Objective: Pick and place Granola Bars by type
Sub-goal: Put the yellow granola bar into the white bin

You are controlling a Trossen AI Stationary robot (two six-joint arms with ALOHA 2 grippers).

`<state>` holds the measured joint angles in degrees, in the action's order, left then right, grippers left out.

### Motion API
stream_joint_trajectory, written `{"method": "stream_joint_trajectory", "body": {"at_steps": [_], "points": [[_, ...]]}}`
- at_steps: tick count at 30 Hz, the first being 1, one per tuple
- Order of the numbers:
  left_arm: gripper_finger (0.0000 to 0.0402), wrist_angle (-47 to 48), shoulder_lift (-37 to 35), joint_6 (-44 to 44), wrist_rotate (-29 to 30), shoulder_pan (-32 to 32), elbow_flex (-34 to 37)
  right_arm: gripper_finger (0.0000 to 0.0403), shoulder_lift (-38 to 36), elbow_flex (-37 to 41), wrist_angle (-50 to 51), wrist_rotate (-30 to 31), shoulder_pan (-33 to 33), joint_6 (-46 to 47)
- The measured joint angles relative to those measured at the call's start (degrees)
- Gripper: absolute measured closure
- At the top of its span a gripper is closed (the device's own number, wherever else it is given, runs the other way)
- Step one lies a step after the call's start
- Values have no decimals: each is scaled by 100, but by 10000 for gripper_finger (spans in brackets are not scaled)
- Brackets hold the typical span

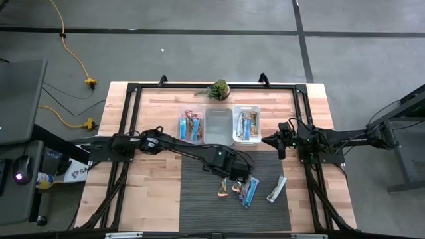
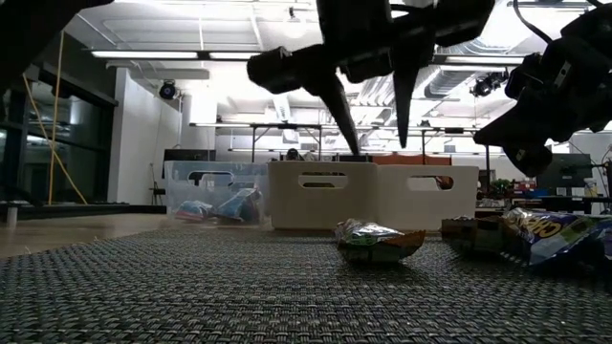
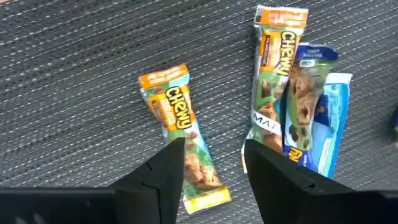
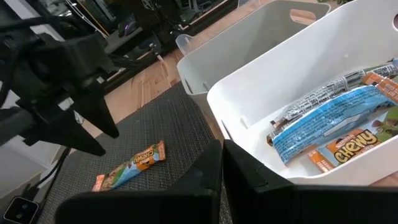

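Sorting under way: my left claw [image 1: 232, 174] hangs released over the dark mat [image 1: 199, 199], its two fingers [image 3: 165, 171] spread just above an orange-and-green Chewy bar [image 3: 180, 140] lying loose on the weave. Just beside it, a second Chewy bar [image 3: 273, 81] lies touching a blue-wrapped bar [image 3: 320, 124]; in the high view a white-silver bar [image 1: 276, 189] lies a little apart toward the mat's right edge. My right claw [image 1: 277, 141] waits clenched and empty beside the right-hand bin [image 1: 246, 124], which already holds a blue bar [image 4: 329, 118], a Chewy bar and a silver-wrapped one. The left-hand bin [image 1: 190, 126] also carries several bars, while the middle bin [image 1: 218, 125] looks bare. A small green plant [image 1: 218, 89] stands behind the bins on the tabletop [image 1: 153, 113]. By my reckoning the job is more than half done, with five bars on the mat left to place.
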<state>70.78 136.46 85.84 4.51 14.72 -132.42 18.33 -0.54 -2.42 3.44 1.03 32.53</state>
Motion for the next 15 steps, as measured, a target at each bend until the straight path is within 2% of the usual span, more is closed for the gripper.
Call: {"method": "stream_joint_trajectory", "body": {"at_steps": [15], "points": [[238,-111,209,-358,-21,87,-19,402,-1,0,3,-1,0,0]]}}
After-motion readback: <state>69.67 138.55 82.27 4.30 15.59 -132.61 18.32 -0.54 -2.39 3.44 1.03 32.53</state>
